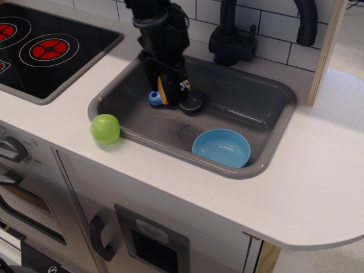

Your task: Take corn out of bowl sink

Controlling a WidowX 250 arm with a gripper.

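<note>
My gripper (169,91) hangs over the left half of the grey sink (261,108), shut on the yellow corn (163,90), which shows as a thin yellow sliver between the black fingers. The light blue bowl (222,148) sits at the sink's front right with nothing in it. The gripper is to the left of the bowl and well apart from it, just above the small dark cup.
A small dark grey cup (191,101) with a blue handle (153,98) lies in the sink under the gripper. A green ball (106,128) rests on the white counter at the sink's front left. A black faucet (230,34) stands behind the sink. A stove top (45,51) is at far left.
</note>
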